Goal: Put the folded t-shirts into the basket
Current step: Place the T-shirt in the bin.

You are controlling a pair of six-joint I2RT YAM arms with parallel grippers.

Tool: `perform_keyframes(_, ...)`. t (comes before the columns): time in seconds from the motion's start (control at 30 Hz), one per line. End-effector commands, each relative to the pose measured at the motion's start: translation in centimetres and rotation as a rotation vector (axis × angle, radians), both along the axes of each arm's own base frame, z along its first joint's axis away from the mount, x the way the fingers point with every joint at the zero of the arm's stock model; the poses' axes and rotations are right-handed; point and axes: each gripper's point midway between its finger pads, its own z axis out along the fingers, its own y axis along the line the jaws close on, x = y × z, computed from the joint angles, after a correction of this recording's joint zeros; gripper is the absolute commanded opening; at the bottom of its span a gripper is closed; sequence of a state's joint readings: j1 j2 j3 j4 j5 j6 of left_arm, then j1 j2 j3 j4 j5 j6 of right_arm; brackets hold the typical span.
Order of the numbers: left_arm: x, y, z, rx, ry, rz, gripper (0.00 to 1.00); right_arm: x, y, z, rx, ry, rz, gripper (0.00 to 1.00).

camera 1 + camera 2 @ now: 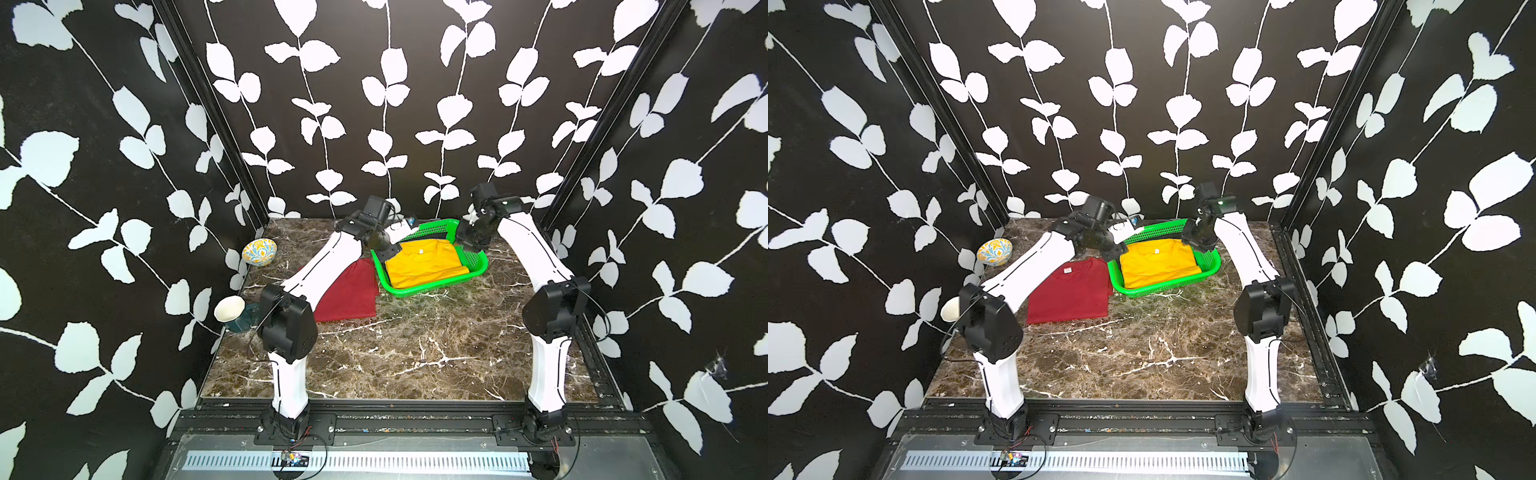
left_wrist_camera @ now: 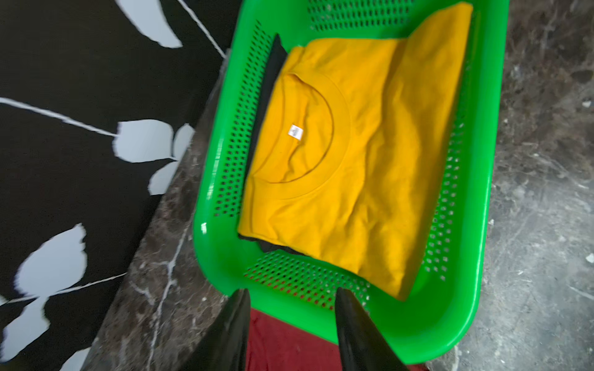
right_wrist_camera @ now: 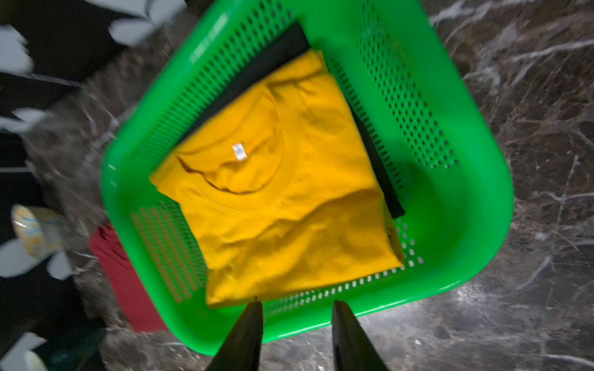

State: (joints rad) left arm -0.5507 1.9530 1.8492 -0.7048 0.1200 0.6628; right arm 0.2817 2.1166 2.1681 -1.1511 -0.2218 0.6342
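The left fingers (image 2: 352, 327) were found apart, with nothing clamped between them, and the right fingers (image 3: 347, 340) were likewise apart and empty. Both were held over the rim of the basket (image 2: 479, 192). Inside it, the yellow tee (image 2: 353, 160) was laid flat on the black tee (image 2: 266, 90), of which only the edges could be seen. The red tee (image 1: 1071, 293) was left on the bench (image 1: 1163, 353), just beside the basket and partly under the left arm.

Settling the yellow tee in the basket was judged to be the step in hand. Next, the red tee would best be gripped at two opposite edges through all its layers, lifted level so that the fold was kept, carried clear of the rim, and set squarely on the yellow tee. Care would be needed that the light basket was not nudged.
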Motion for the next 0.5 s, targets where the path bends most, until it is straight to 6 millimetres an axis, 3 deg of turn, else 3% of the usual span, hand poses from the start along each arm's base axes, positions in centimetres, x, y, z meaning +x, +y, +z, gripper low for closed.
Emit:
perform_keyframes(0.0,-2.7,-2.4,-5.8,0.108,0.099,-0.128,0.43,-3.3,-0.6,-3.8,-0.083,0.154,0.134,0.29)
perform_keyframes(0.2,-3.6,-4.0,-10.4,0.163,0.184,-0.193,0.35,-3.9,-0.9,-6.9,-0.133,0.254,0.248,0.13)
perform_keyframes(0.47,-4.0,-3.2,-14.5,0.253,0.242,-0.211,0.32,-3.0,-3.2,-11.6,-0.258,0.351,0.264,0.09)
